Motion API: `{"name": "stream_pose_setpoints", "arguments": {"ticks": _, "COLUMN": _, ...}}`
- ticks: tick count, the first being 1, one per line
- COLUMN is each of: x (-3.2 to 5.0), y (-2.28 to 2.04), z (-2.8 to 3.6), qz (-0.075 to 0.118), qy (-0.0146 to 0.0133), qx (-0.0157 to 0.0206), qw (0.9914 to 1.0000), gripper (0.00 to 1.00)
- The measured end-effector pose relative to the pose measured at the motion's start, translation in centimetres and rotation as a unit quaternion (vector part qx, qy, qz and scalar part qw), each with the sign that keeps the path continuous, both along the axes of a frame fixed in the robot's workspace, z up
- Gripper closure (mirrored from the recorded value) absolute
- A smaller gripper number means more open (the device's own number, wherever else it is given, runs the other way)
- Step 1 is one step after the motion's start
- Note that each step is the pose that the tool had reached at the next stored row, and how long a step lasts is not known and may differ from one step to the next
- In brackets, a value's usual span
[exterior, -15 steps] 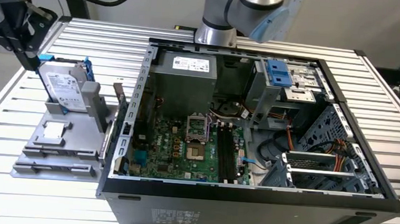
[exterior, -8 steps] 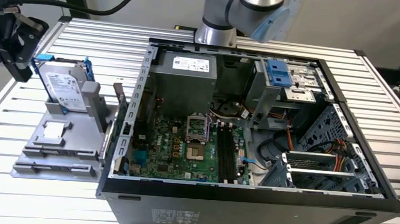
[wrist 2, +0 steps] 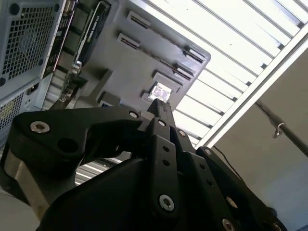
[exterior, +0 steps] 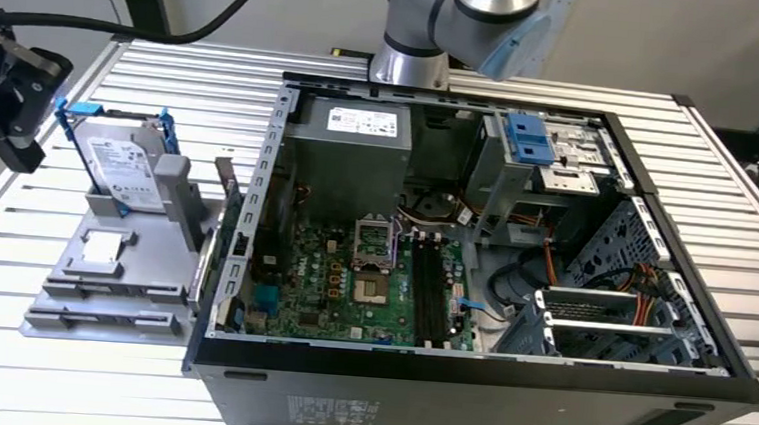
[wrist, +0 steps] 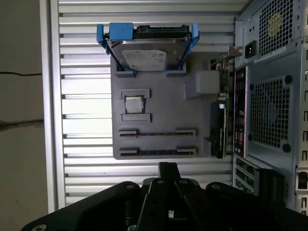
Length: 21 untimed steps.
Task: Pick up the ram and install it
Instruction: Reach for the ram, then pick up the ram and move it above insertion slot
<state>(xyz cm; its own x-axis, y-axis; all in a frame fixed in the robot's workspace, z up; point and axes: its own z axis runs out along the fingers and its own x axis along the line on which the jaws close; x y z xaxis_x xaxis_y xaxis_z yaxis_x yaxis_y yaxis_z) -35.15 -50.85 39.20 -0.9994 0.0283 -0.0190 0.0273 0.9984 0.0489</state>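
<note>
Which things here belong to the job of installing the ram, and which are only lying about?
For the job: ram, gripper, black motherboard slots, open case.

Lying about: hard drive in its blue bracket, square chip, both on the gray tray.

An open computer case (exterior: 474,400) lies on its side on a slatted metal worktop (exterior: 176,68), with its green motherboard (exterior: 348,280) facing up. At the exterior view's left, a grey fixture tray (exterior: 120,300) holds a silver hard drive (exterior: 129,165) upright in a blue bracket. What looks like a small chip (exterior: 104,245) lies flat on the tray. A black gripper (exterior: 20,147) hangs just beside the drive.
</note>
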Motion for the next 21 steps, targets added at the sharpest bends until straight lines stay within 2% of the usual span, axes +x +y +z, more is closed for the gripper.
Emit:
{"name": "stream_pose_setpoints", "arguments": {"ticks": 17, "x": -0.15, "y": -0.06, "z": 0.00, "qz": 0.000, "qy": 0.0002, "qx": 0.0000, "qw": 1.00000, "gripper": 1.00}}
{"name": "stream_pose_setpoints", "arguments": {"ticks": 21, "x": -0.14, "y": -0.06, "z": 0.02, "qz": 0.015, "qy": 0.0002, "qx": 0.0000, "qw": 0.99989, "gripper": 1.00}}
